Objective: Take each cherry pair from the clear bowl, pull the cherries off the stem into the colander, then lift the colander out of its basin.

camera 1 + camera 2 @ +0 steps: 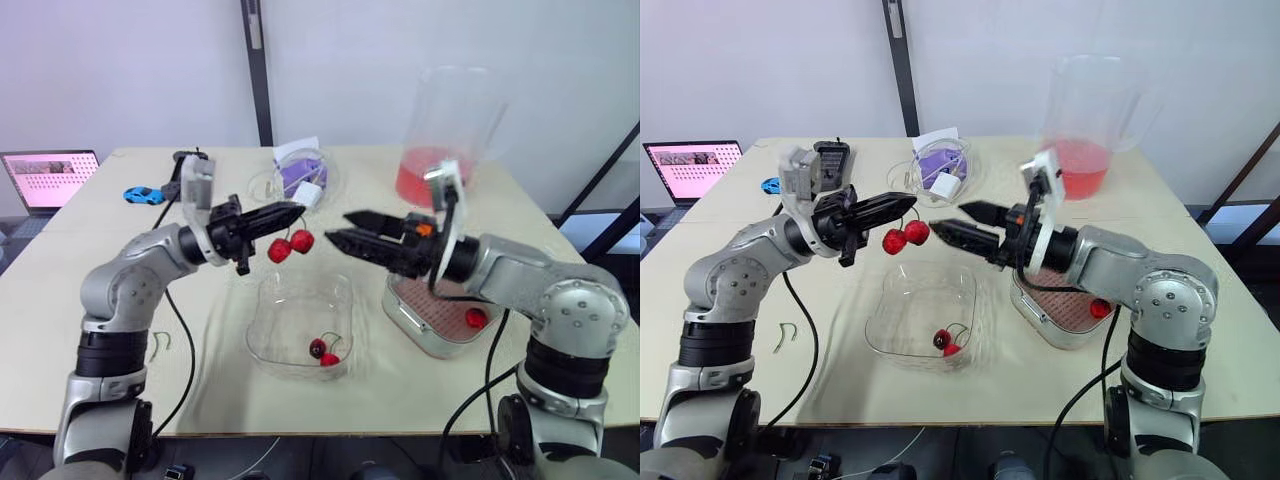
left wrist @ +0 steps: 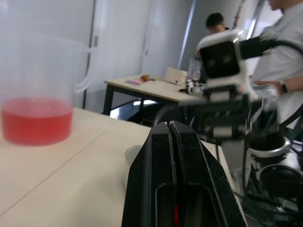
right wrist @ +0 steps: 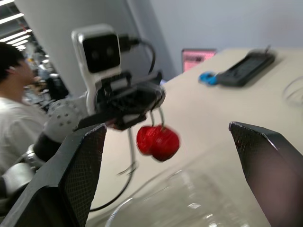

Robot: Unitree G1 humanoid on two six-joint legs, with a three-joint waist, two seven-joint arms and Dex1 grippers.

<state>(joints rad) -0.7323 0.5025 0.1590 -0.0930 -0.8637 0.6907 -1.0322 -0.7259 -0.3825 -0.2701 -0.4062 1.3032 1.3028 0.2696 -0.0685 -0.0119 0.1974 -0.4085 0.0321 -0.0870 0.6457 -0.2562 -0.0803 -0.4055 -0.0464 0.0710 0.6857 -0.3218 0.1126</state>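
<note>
pale wall, dark post, beige table

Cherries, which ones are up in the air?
The cherry pair dangling from the left end effector. The other pair lies inside the clear bowl, and a single cherry sits in the colander.

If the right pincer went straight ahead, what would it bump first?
Probably the cherries hanging from the left pincer. They lie dead ahead of the open right pincer, though depth is unclear.

No words or numbers are legible; the laptop screen shows marks too small to read.
</note>
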